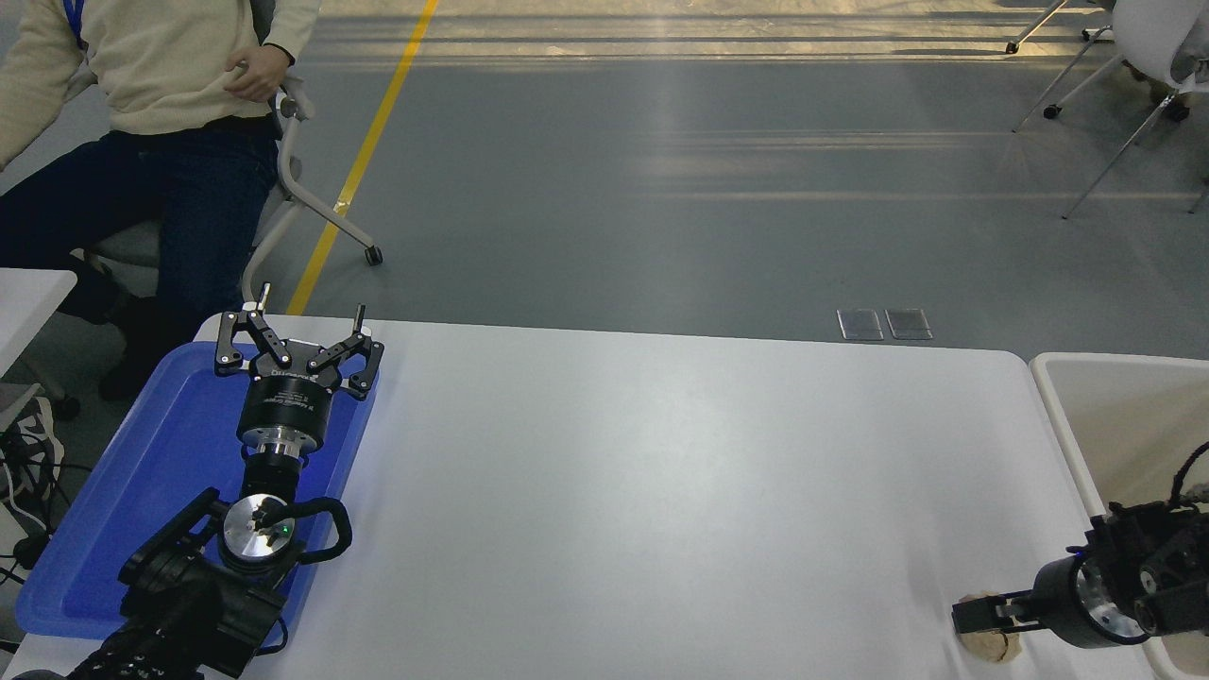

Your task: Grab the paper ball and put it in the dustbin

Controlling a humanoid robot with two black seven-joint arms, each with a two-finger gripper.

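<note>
Your right gripper (973,619) is low over the near right corner of the bench (661,491), and it lies across the paper ball (990,645), which sits on the bench surface just beside the dustbin (1058,397). The black fingers cover the top of the ball, so only its lower part and a small piece above are visible. I cannot tell if the fingers are already clamped on the paper or only around it; the view from above does not show the gap. I judge that you are in the grasping step, and the ball is not yet lifted. The next move needs a firm closing on the wad, then a lift high enough to pass the thick rim of the dustbin, then a short travel to the right. Your left gripper (295,345) is parked over the blue tray (123,491) with its fingers spread apart.
</note>
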